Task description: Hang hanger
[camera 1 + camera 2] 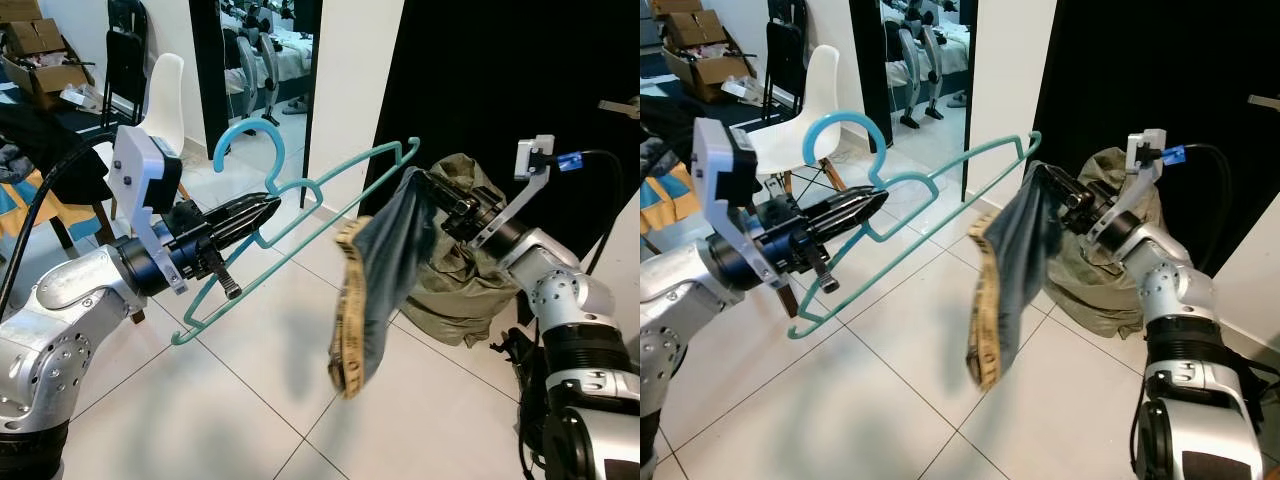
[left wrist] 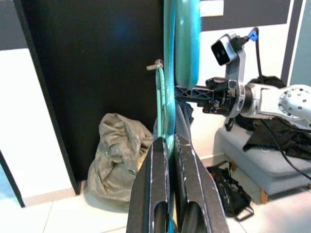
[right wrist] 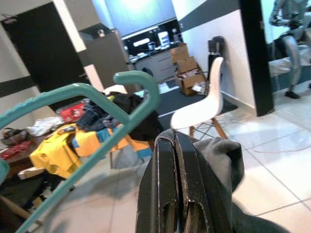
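Left pincer (image 1: 262, 212) clamped on teal hanger (image 1: 330, 205) at its neck; right pincer (image 1: 425, 186) at 3 o'clock pinches grey garment (image 1: 385, 270) by hanger's end. Garment apparently not yet threaded on; hanging remains.

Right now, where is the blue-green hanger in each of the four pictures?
Left eye view: hanger centre-left, held by left gripper.
Right eye view: centre-left.
Left wrist view: rising between the fingers.
Right wrist view: left side.
Shared landmark: grey garment held by right gripper.

Home: tiled floor (image 1: 250, 400), white chair (image 1: 165, 100), mirror (image 1: 265, 60).
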Available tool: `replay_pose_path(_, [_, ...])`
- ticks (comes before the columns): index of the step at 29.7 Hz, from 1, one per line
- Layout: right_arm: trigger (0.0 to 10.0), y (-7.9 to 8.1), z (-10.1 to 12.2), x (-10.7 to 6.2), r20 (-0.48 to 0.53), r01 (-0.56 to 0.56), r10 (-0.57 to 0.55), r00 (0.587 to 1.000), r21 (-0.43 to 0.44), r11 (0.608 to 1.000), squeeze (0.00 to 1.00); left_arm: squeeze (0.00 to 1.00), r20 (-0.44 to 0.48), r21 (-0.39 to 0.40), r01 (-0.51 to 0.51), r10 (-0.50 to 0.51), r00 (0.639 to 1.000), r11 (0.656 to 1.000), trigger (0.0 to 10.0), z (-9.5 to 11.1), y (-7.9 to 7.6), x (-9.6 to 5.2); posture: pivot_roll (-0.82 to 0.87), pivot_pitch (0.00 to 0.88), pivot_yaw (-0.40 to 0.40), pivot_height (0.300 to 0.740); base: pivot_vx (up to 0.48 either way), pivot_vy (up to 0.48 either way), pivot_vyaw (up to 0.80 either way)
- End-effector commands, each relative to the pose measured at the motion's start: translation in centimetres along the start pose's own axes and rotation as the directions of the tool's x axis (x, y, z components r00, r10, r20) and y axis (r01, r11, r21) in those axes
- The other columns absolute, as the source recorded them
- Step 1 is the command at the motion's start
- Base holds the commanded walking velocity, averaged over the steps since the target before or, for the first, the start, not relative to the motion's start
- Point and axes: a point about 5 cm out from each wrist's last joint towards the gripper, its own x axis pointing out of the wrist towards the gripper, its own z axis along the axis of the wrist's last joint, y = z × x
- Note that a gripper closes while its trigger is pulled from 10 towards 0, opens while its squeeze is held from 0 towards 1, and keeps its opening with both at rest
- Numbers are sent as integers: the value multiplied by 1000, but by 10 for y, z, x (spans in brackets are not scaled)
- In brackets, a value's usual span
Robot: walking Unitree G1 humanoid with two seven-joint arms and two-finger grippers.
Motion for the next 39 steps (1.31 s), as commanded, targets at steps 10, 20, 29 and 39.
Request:
replay_pose_path(10, [10000, 17, 23, 12, 62, -199, 199, 978, 1, 980, 0, 0, -53, -20, -33, 32, 998, 999, 10000, -9, -5, -16, 12, 167, -89, 740, 0, 0, 0])
replay_pose_path(20, [10000, 17, 32, 12, 62, -287, 285, 957, 27, 958, 0, 0, -286, -63, 32, -49, 957, 997, 10000, -5, -19, -75, 66, 188, -111, 740, 0, 0, 0])
replay_pose_path(29, [10000, 26, 36, 22, 69, -329, 328, 942, 10, 944, 0, 0, -295, -129, 86, -121, 948, 988, 10000, -20, -33, -68, 37, 191, -97, 740, 0, 0, 0])
replay_pose_path(39, [10000, 15, 14, 23, 9, -256, 256, 967, 19, 966, 0, 0, -343, -113, 57, -93, 935, 992, 10000, 1, -37, -88, 83, 199, -112, 740, 0, 0, 0])
